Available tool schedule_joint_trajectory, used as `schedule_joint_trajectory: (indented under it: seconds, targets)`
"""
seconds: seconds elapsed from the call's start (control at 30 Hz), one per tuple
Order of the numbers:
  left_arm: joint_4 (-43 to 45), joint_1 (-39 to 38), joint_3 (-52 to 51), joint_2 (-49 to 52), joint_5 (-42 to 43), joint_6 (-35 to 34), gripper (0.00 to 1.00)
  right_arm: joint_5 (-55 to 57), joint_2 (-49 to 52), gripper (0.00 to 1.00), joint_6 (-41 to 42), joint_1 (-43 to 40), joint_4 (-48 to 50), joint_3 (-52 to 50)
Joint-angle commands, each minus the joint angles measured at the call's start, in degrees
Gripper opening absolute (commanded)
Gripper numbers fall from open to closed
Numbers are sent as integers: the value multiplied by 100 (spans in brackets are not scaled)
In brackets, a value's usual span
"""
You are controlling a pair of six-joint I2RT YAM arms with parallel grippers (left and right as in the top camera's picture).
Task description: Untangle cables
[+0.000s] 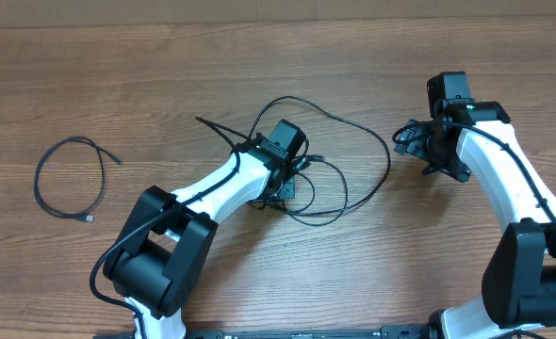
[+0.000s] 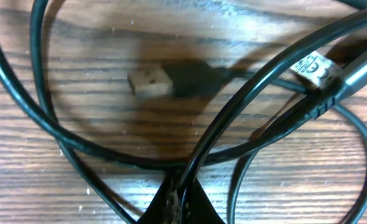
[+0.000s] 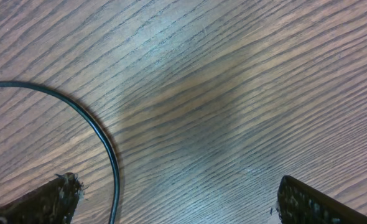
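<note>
wood-grain table (image 1: 165,75). far left: 1 loose cable (image 1: 69,177), coiled alone. centre: tangled cables (image 2: 252,88) looped round left gripper (image 2: 177,202), clenched on them; usb plug (image 2: 151,81) lies flat nearby. right gripper (image 3: 180,202) spread wide, 1 strand (image 3: 102,134) beside its left finger.

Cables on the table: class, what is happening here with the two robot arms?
The left hand is shut on strands of the tangled cables in mid-table. The right hand is open, hovering above the table beside one loop. A separate cable lies coiled alone at far left, already apart.
</note>
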Motion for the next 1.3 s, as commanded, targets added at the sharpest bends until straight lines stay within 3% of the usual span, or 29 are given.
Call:
schedule_joint_trajectory:
  seconds: [0.0,0.27,0.5,1.1,1.27]
  targets:
    - [-35,-59,68,-767,-203,-13,4,81,31,100,-4,15,7,-28]
    - [181,-50,70,-2675,-494,-11,4,81,31,100,-4,15,7,-28]
    - [166,-46,68,-3692,-739,-9,4,81,31,100,-4,15,7,-28]
    - [-560,-48,68,-2920,-719,-13,4,81,31,100,-4,15,7,-28]
    - [-704,-48,68,-2441,-319,-13,4,81,31,100,-4,15,7,-28]
